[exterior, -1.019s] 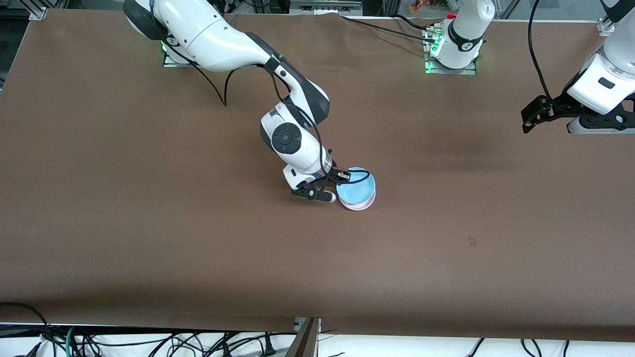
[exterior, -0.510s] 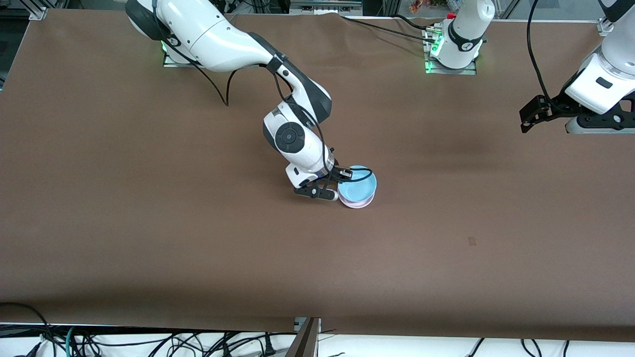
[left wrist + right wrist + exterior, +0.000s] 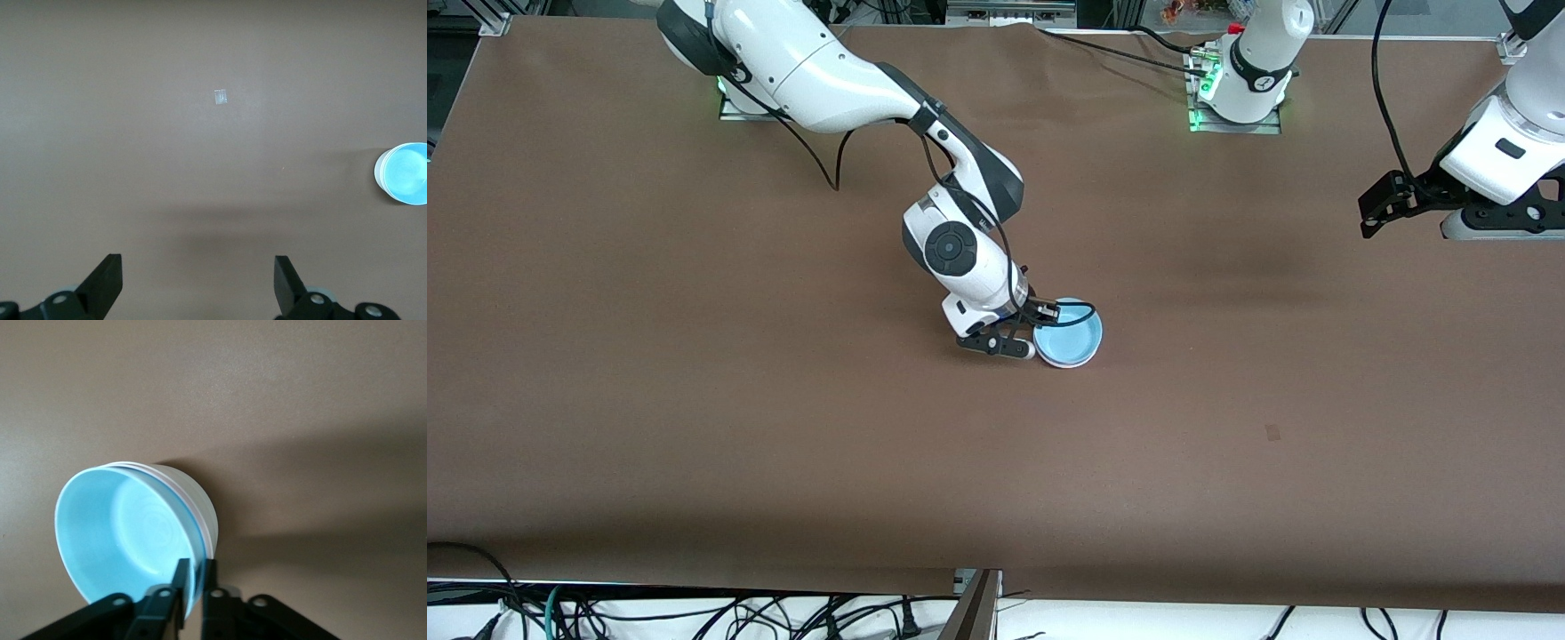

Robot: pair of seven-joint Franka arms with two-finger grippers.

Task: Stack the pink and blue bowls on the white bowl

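In the front view the blue bowl [image 3: 1069, 338] sits nested in a stack near the middle of the table [image 3: 694, 400]. A sliver of the white bowl [image 3: 1064, 365] shows under its rim from about five to eight o'clock, and the pink bowl is hidden between them. The right gripper [image 3: 1028, 342] is down at the stack's nine o'clock, clenched narrowly across the blue bowl's rim. The left arm [image 3: 1503, 147] waits high over its own end of the table. In the left wrist view the left gripper [image 3: 197, 267] hangs released, jaws wide with nothing between them, and the stack is small and well apart from it, so no clash looks likely from that arm. In the right wrist view the fingers [image 3: 181, 587] straddle the layered rims. The blue rim looks slightly askew against the white wall beneath, and which pale edge belongs to the pink bowl cannot be told. The likely trouble is at the letting-go. If the jaws part too little, or lift off at a slant, a finger may catch the rim and drag or tip the light stack. A bowl not fully seated could also pop up or slide out of nest.
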